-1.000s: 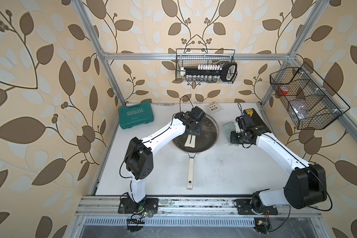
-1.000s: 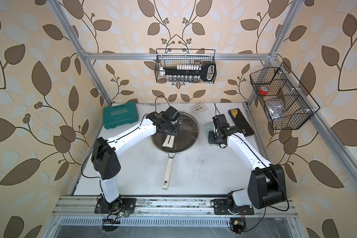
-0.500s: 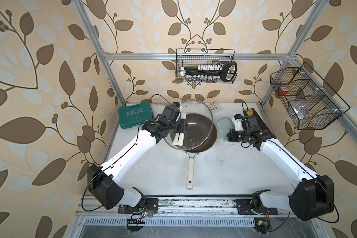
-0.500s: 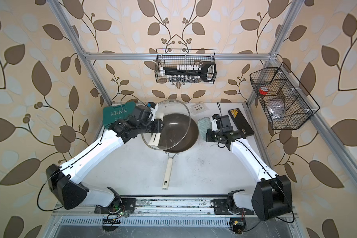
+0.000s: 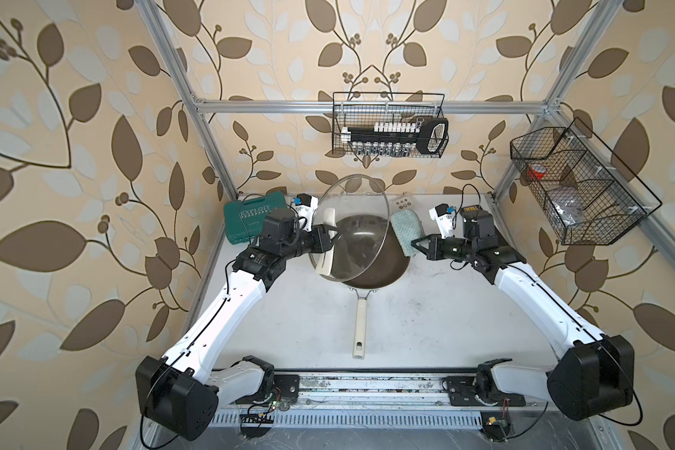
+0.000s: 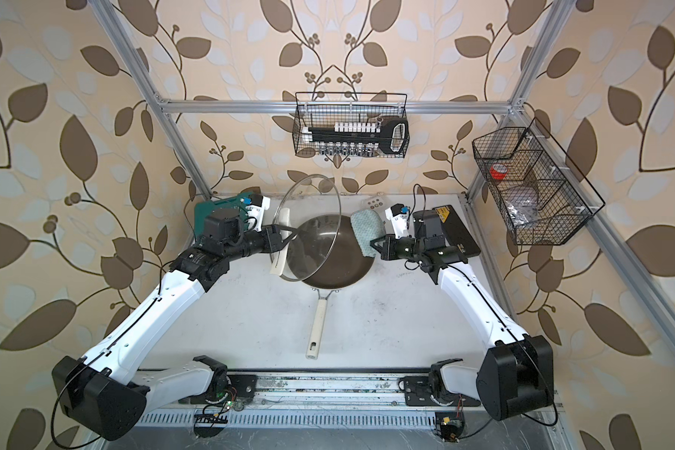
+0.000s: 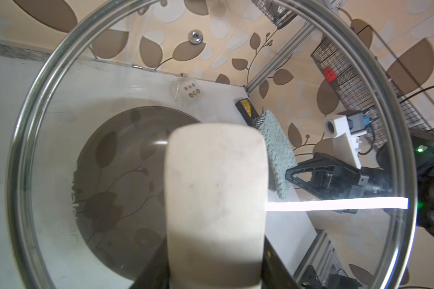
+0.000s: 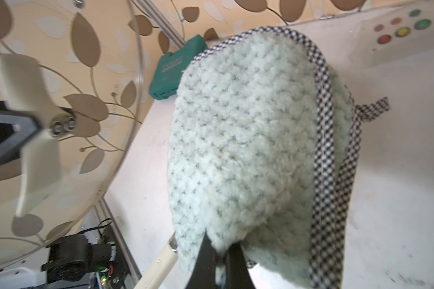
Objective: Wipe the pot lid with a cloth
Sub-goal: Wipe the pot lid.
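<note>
Because the left gripper [image 5: 330, 238] is clamped tight on the long cream-white bar handle [image 5: 325, 249] of the large round clear glass pot lid [image 5: 361, 218], that metal-rimmed lid stands almost on edge at the upper centre of both top views, raised above the dark brown frying pan [image 5: 394, 263]. Gripping it by the handle leaves the bare inner face turned toward the right gripper [image 5: 414, 244]. That looks like the reason for the pose: nothing blocks a wipe there. The right gripper's jaws are pinched closed on 1 edge of the small pale green-grey waffle-knit cloth [image 5: 405, 230], so the checked-trim rag sticks up like a pad, just right of the lid's rim. The right wrist view shows a strip of white table [image 8: 386, 150] between them, so contact seems not yet made. Compared with 1 second earlier, the lid no longer lies flat on the pan and the cloth is no longer low beside it. Against 0.5 seconds earlier, the lid is tilted steeper and the cloth has closed in on its right edge, while both grips are unchanged.
</note>
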`<state>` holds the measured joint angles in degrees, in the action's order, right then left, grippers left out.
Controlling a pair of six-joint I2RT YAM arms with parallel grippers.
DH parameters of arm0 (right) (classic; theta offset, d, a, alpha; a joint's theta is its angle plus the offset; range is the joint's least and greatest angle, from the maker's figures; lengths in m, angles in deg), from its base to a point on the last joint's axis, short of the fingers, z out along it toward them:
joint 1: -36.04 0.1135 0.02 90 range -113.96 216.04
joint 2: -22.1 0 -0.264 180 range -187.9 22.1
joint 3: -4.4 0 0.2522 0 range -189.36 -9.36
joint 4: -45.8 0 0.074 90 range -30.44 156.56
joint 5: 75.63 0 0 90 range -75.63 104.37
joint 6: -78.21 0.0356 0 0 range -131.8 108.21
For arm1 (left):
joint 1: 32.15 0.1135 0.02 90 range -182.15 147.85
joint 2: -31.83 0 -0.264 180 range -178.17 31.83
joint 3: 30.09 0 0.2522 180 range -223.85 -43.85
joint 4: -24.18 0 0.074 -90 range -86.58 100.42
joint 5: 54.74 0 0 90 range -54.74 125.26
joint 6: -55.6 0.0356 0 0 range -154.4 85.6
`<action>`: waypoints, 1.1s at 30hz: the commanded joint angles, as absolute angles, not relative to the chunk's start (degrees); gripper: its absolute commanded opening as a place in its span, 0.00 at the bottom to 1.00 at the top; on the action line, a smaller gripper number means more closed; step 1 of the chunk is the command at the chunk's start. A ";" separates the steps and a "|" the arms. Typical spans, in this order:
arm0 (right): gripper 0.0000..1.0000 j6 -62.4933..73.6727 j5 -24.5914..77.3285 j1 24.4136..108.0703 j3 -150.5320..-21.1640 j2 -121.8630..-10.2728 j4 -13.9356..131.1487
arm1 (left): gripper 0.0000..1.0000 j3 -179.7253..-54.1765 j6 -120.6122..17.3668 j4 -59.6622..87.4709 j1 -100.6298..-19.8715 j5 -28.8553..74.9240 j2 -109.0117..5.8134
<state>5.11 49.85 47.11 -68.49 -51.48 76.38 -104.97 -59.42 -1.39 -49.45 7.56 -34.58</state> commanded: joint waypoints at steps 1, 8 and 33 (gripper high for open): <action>0.00 6.43 61.39 46.82 -70.98 -51.43 69.39 | 0.00 -106.13 -64.66 26.32 -47.29 -3.74 -31.99; 0.00 15.78 67.65 47.04 -71.89 -49.27 58.40 | 0.00 -101.72 -77.40 45.85 -44.55 -8.00 -34.94; 0.00 33.19 71.00 61.17 -80.84 -61.97 29.96 | 0.00 -102.27 -98.66 70.54 -44.72 -9.03 -42.35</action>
<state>30.09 69.53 60.79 -78.83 -61.36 36.99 -97.95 -95.31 49.86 -44.71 -8.31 -44.44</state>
